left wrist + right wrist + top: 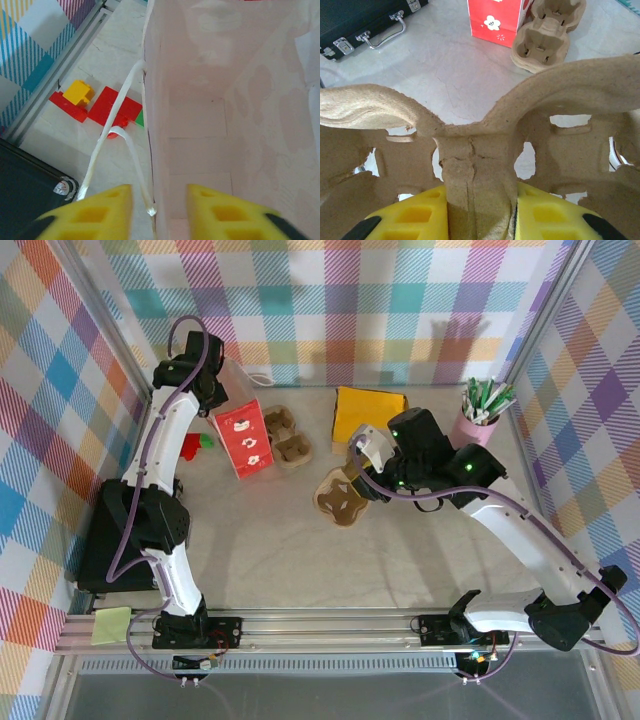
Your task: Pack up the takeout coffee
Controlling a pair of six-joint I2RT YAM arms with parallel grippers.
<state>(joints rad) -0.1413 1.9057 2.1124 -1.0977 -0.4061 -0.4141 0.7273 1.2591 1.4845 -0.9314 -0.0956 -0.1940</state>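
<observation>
Early days, I reckon. The right pincer (480, 212) is clamped on the middle ridge of a brown moulded-pulp cup carrier (570, 90) above the table (300, 560). The left pincer (159, 205) has its jaws apart, straddling one wall of the red paper bag with white handles (225, 100), which looks empty inside. I can't tell where the green paper coffee cup with the black lid is, so loading and bagging it are probably still to do.

The left gripper (159, 202) straddles the wall of the red bag (245, 438), jaws apart. The right gripper (480, 212), to the right of the bag, clamps a cardboard carrier (560, 125).
</observation>
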